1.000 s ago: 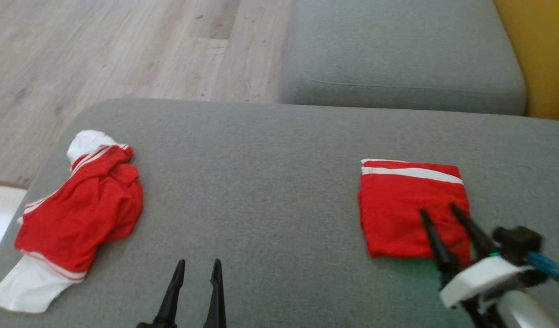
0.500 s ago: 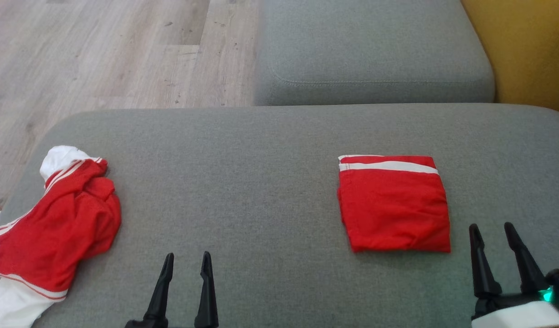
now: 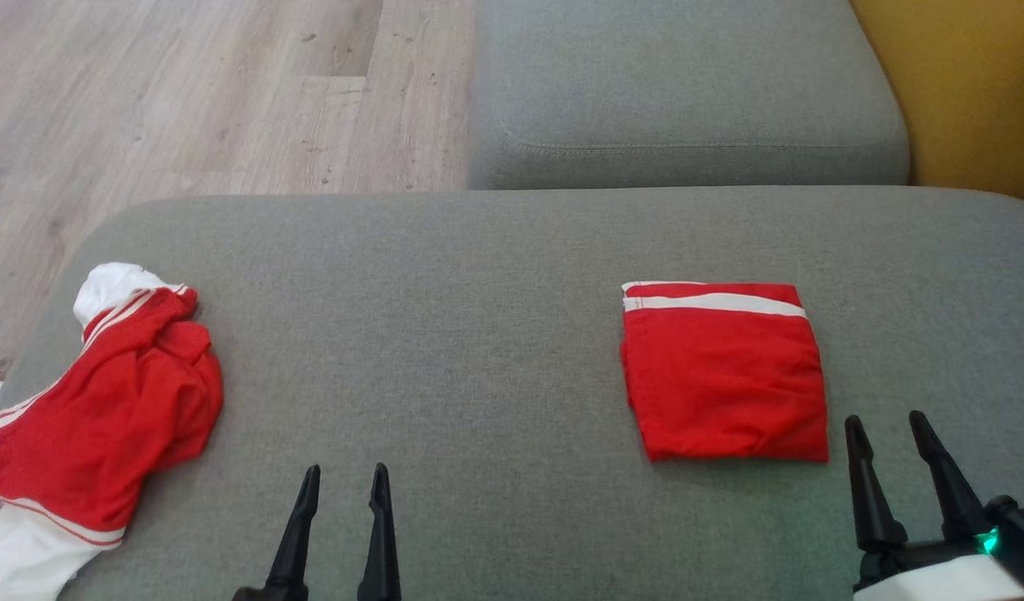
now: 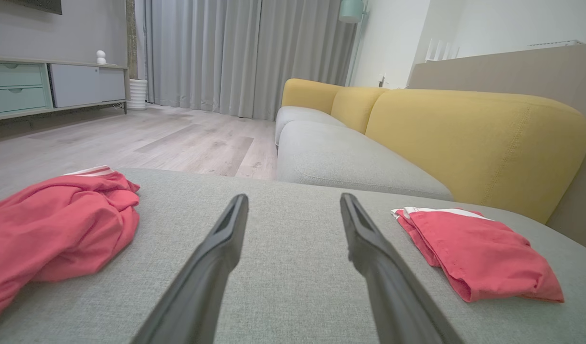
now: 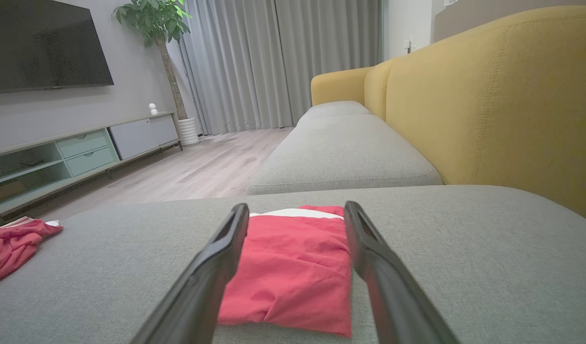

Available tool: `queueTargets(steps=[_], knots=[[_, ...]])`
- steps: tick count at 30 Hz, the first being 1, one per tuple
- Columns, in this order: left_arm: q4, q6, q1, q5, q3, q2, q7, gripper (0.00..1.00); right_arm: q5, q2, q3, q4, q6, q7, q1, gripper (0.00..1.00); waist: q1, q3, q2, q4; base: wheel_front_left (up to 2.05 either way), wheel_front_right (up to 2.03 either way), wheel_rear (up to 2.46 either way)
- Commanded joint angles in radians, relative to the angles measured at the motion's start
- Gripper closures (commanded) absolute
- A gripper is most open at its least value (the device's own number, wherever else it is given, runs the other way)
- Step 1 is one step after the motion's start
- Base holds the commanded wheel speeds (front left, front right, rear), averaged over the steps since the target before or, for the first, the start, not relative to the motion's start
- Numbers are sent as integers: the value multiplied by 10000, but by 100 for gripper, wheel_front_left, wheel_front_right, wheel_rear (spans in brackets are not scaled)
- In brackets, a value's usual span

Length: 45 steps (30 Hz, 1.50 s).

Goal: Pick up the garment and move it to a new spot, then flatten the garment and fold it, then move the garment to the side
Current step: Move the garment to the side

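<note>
Matt grey woven cloth on the cushion (image 3: 495, 275), soft red cloth garment (image 3: 724, 376) slightly creased, pale wood-grain floor (image 3: 186, 92), smooth dark plastic-looking fingers (image 4: 211, 267)

floor: pale wood-plank flooring (image 3: 186, 100)
seating: grey fabric sofa cushions (image 3: 512, 275), mustard-yellow padded backrest (image 5: 503, 95)
far end: grey floor-length curtains (image 4: 235, 52)
wall: black flat TV (image 5: 39, 43) above mint-and-grey low cabinet (image 5: 82, 148)

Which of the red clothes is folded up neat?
The right garment, a flat square by the right pincer. The left garment lies crumpled, white parts showing.
</note>
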Motion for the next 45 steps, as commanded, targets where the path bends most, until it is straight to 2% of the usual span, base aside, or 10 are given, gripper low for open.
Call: queueTargets(steps=[1,16,22,32,33,39,42,43,44,45], knots=[[-282,-11,-278,44,359,-64,-80,0,-72,-152,179,-295,-9,-137,-306,0,0,4,0,19,0,0,0],[-300,76,-396,-34,239,-64,-80,0,127,-274,230,-52,-9,-137,-622,0,0,371,0,105,0,0,0],[-262,58,-648,-109,-22,-64,-80,0,678,-591,499,925,-9,-73,-1493,0,0,1035,0,156,0,0,0],[78,-126,-1701,-225,-617,-64,-80,0,2475,-1845,575,3070,-9,2409,-4432,0,0,2504,0,470,0,0,0],[78,-126,-1701,-225,-617,-64,-80,0,2475,-1845,575,3070,-9,2409,-4432,0,0,2504,0,470,0,0,0],[197,-65,-2060,-339,-878,-64,-80,0,3915,-2163,778,3827,-9,4186,-5005,0,0,2729,0,660,0,0,0],[205,-17,-2146,-395,-861,-64,-80,0,4287,-2214,959,3928,-9,4597,-5049,0,0,2803,0,668,0,0,0],[220,-11,-2163,-404,-853,-64,-80,0,4377,-2231,1038,3924,-9,4650,-5068,26,0,2826,0,663,0,0,0],[242,-11,-2182,-398,-853,-64,-80,0,4437,-2259,1094,3938,-9,4654,-5087,81,0,2847,0,661,0,0,0],[267,-14,-2205,-379,-856,-64,-80,0,4493,-2295,1162,3944,-9,4656,-5108,100,0,2869,0,658,0,0,0]])
